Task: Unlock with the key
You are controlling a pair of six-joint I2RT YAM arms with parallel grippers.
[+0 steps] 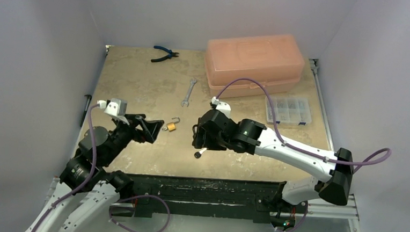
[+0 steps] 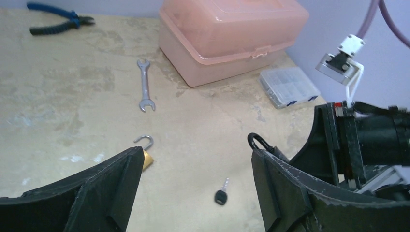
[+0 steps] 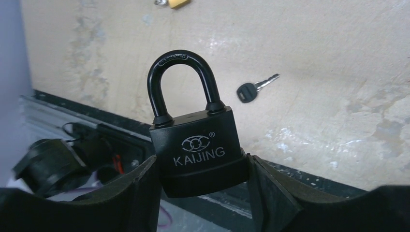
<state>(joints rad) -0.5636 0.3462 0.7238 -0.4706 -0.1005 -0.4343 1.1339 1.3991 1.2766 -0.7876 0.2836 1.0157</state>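
The right tool (image 3: 200, 166) holds the black padlock (image 3: 196, 145) upright. The key (image 2: 221, 194) lies on the table (image 2: 72, 121), to the right of the wide, empty left tool (image 2: 196, 153), its blade pointing far.

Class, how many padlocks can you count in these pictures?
2. A black padlock is clamped in the right gripper; a brass padlock lies on the table by the left gripper. None seems hidden.
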